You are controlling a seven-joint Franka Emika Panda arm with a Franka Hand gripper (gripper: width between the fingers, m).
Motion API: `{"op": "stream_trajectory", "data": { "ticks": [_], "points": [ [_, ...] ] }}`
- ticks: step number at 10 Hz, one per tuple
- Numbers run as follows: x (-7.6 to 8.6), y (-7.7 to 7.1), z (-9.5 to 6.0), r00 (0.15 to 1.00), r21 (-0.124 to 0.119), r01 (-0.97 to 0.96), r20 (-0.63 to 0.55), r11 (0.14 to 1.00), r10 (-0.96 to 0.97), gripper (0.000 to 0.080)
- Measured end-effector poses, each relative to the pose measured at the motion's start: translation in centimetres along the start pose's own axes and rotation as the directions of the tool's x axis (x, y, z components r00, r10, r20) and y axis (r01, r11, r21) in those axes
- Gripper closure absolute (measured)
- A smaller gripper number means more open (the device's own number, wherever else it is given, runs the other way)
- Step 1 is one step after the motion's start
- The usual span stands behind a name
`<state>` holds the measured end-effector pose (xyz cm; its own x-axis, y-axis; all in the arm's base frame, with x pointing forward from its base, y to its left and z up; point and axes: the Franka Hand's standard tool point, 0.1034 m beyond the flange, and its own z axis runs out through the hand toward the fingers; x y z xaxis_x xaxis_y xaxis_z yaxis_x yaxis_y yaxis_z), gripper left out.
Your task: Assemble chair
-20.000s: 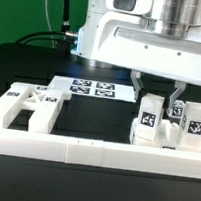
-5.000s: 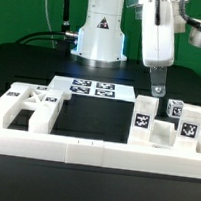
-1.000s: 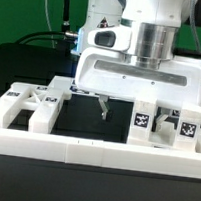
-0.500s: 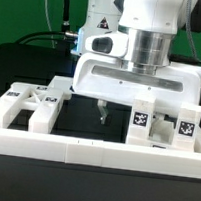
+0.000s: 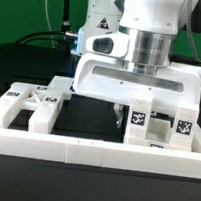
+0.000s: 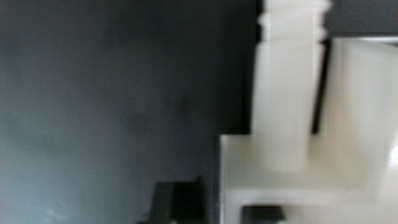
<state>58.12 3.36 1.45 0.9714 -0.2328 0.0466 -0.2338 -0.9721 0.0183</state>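
Note:
My gripper (image 5: 132, 122) is down low over the cluster of chair pieces on the exterior view's right. Its jaws stand closed in on a white tagged leg block (image 5: 137, 119). One grey finger (image 5: 117, 114) shows against the block's left side; the other is hidden behind the block. In the wrist view that finger (image 6: 178, 200) touches the edge of the white block (image 6: 311, 175), and a narrow white post (image 6: 294, 60) rises beyond it. A second tagged block (image 5: 183, 125) stands to the right. An X-shaped chair piece (image 5: 33, 100) lies at the left.
The long white border rail (image 5: 93, 150) runs across the front. The gripper body hides most of the marker board (image 5: 60, 84) behind. The robot base (image 5: 100, 38) stands at the back on the black table.
The gripper has come down over the right cluster. Its visible finger has moved right, in toward the tagged block, and the block has shifted slightly left.

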Motion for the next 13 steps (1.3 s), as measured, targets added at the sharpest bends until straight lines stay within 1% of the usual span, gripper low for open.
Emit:
{"op": "stream_trajectory", "data": {
  "ticks": [1, 4, 5, 6, 7, 8, 9, 10, 11, 12, 13],
  "points": [
    [0.1, 0.0, -0.1, 1.0, 0.001, 0.0, -0.002, 1.0, 0.0, 0.0765],
    [0.1, -0.1, -0.3, 1.0, 0.003, 0.001, -0.004, 1.0, -0.001, 0.0765],
    [0.1, -0.1, -0.8, 1.0, 0.004, 0.011, 0.003, 1.0, -0.011, 0.0765],
    [-0.2, -0.1, -1.8, 0.999, 0.007, 0.027, 0.036, 1.0, -0.027, 0.0765],
    [-0.6, 0.1, -3.2, 0.995, 0.013, 0.053, 0.079, 0.999, -0.054, 0.0765],
    [-0.5, 0.5, -4.7, 0.993, 0.024, 0.075, 0.09, 0.997, -0.077, 0.0765],
    [-0.4, 1.2, -5.8, 0.989, 0.032, 0.096, 0.109, 0.995, -0.099, 0.0765],
    [-1.0, 1.7, -6.7, 0.975, 0.037, 0.097, 0.197, 0.995, -0.102, 0.0765],
    [-1.0, 1.8, -6.6, 0.959, 0.035, 0.092, 0.264, 0.995, -0.098, 0.0765],
    [-0.9, 1.8, -6.3, 0.949, 0.031, 0.093, 0.298, 0.995, -0.098, 0.0765],
    [-1.5, 1.9, -6.3, 0.921, 0.029, 0.092, 0.378, 0.995, -0.096, 0.0765]
  ]
}}
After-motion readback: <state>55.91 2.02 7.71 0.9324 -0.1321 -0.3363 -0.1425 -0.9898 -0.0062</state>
